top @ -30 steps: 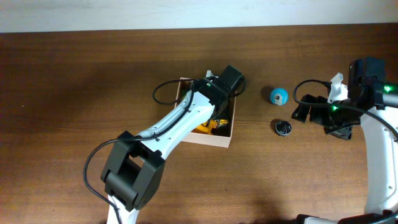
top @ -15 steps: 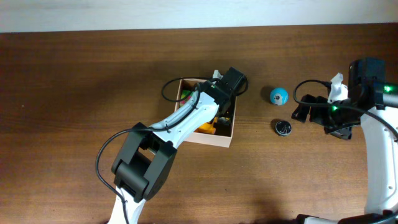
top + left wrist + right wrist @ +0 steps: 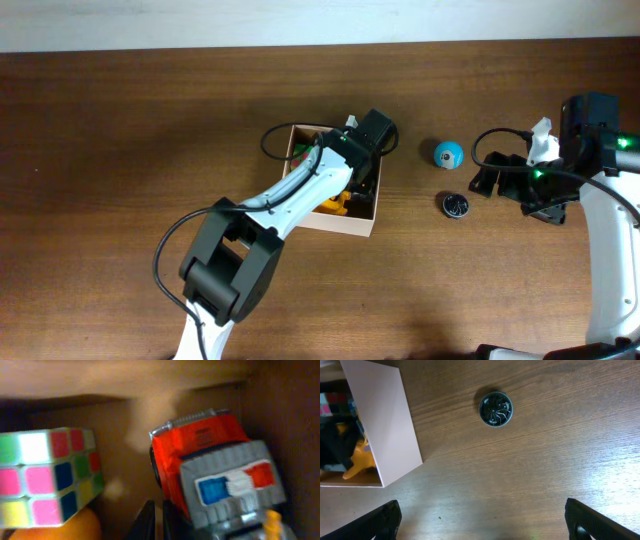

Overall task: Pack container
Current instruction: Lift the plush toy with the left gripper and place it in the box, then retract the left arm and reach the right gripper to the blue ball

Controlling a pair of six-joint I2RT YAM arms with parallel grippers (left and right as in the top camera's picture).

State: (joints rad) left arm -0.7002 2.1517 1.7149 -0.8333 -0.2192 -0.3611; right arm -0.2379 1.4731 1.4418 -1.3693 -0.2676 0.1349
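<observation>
**Left arm down in the box, right arm spread over bare wood**

The square open-topped cardboard container (image 3: 340, 226), white outside and tan inside, sits mid-table on the dark brown wooden table (image 3: 120, 150). The left pincer (image 3: 157, 515) is down in its far right corner, near a multicoloured puzzle cube (image 3: 45, 477) and a red-and-grey toy truck (image 3: 215, 470). Blur hides whether it is spread or pinching. Almost nothing has shifted in the last half second. A blue ball (image 3: 447, 153) and a dark round disc (image 3: 456, 206) lie apart from the box, towards the right pincer (image 3: 481, 507), which is spread wide. Open wood stretches left and in front.
</observation>
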